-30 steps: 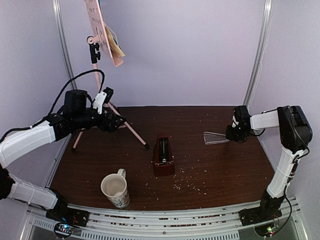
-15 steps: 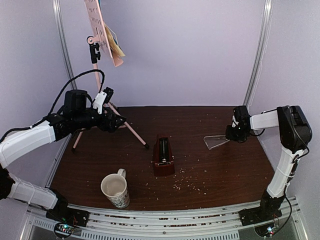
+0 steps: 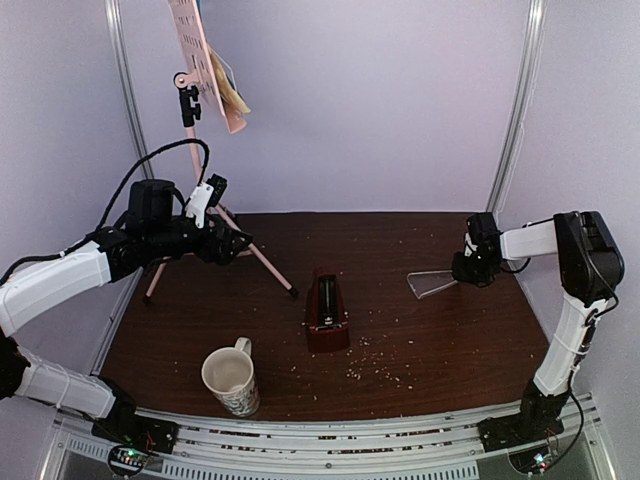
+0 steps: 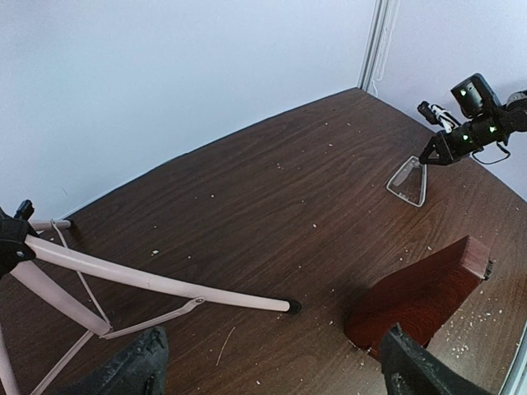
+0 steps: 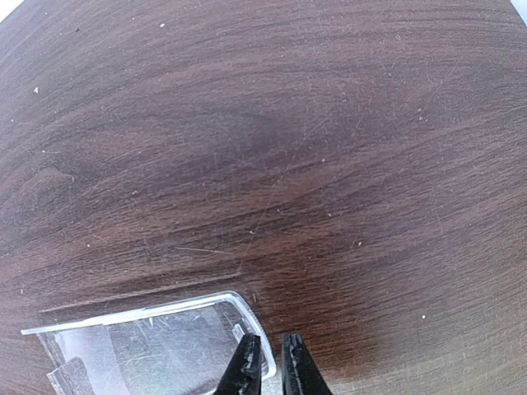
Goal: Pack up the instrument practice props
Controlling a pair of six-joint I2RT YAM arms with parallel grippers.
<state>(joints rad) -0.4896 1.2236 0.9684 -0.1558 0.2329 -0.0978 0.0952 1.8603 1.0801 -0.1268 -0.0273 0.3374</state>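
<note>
The pink tripod music stand [image 3: 195,50] stands at the back left, with pale-yellow and blue sheets [image 3: 228,88] on its desk. The dark red-brown metronome [image 3: 326,312] stands mid-table without its cover. My left gripper [image 3: 235,243] is open and empty, hovering by the stand's legs; the left wrist view shows one leg [image 4: 165,284] ahead and the metronome [image 4: 420,300] to the right. My right gripper [image 3: 462,270] is shut on the rim of the clear wedge cover [image 3: 430,283], held low over the table at the right. The rim [image 5: 148,346] sits between its fingers [image 5: 269,366].
A cream patterned mug [image 3: 232,378] stands near the front left. Crumbs are scattered over the brown table [image 3: 420,340]. Metal frame posts [image 3: 515,110] rise at both back corners, with white walls behind.
The clear cover in my right gripper has sunk a little and tilted toward the table. My left arm has not moved.
</note>
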